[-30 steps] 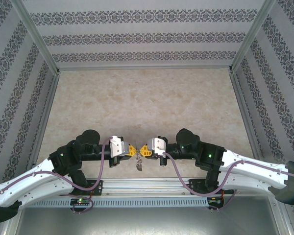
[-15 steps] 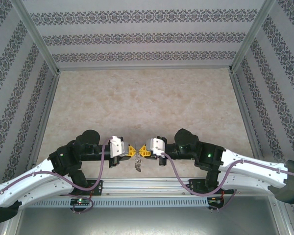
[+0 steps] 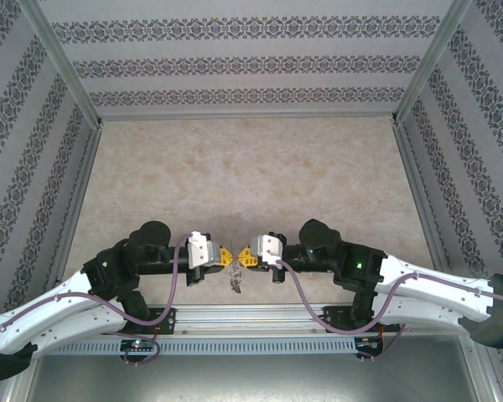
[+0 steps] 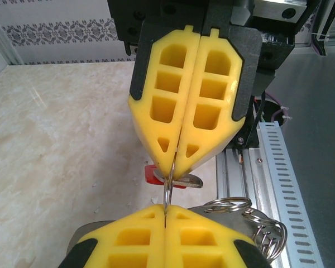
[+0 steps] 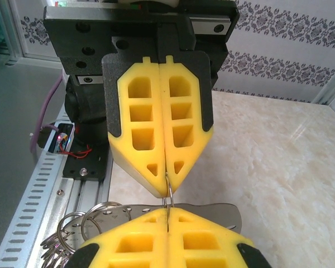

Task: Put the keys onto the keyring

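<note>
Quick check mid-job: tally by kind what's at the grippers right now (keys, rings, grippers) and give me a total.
Keyring: 1 keyring, a thin wire loop
Red-headed key: 1 red-headed key
Grippers: 2, the left gripper and the right gripper, each shut on the keyring
Small silvery rings on the keyring: bunched, too tangled to count
Total: 4, plus the uncounted small rings

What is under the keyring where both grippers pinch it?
The key appears to hang in the air below the keyring: its red head and blade end show. Part of it is hidden behind the right gripper.
</note>
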You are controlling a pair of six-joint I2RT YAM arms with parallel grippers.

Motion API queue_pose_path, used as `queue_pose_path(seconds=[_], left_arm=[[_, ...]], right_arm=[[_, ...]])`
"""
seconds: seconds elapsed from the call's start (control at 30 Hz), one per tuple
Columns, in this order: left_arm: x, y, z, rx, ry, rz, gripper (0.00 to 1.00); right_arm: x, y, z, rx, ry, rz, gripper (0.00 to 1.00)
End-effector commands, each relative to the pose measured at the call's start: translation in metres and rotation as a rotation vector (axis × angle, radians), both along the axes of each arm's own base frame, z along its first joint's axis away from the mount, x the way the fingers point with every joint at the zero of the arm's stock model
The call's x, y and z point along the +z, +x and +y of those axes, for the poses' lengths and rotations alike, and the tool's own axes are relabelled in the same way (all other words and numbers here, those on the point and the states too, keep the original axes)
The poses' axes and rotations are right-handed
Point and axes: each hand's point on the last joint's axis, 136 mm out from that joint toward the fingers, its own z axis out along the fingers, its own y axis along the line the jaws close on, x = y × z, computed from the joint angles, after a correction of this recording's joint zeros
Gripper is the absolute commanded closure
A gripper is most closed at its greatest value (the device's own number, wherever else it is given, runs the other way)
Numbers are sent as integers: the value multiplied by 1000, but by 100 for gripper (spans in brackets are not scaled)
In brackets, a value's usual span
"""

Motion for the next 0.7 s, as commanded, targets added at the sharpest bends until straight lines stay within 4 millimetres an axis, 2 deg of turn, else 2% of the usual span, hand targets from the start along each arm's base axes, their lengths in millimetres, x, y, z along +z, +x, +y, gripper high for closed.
queue_pose_path(seconds=[0.0, 0.67], left_arm=[[26, 1, -6, -19, -61, -64, 100], [24, 1, -6, -20, -56, -59, 100]], right_arm=[[34, -8, 12, 46, 90, -23, 100], [38, -3, 12, 18, 97, -12, 100]])
